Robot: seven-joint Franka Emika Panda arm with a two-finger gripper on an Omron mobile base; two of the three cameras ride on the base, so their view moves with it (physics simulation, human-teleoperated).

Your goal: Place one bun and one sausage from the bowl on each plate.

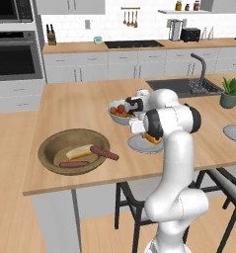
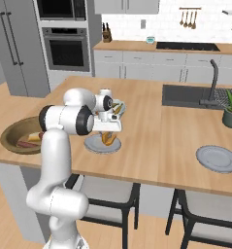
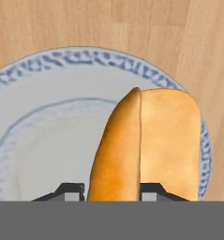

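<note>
My gripper (image 3: 112,190) hangs just over the near plate (image 3: 48,136), with both fingertips pressed to the sides of a golden bun (image 3: 146,136). The bun lies low over the right half of that plate. From the sides, the held bun (image 2: 107,138) pokes out under the hand above the same plate (image 2: 93,145). The wooden bowl (image 1: 50,148) sits at the counter's left and holds another bun (image 1: 80,151) and two sausages (image 1: 104,153) (image 1: 73,164). A second plate (image 2: 217,158) lies bare at the far right.
A pale fruit bowl (image 1: 120,112) stands just behind the near plate. Sink and tap (image 1: 198,84) and a potted plant (image 1: 230,93) lie to the back right. Dark stools (image 2: 112,194) stand under the counter's front edge.
</note>
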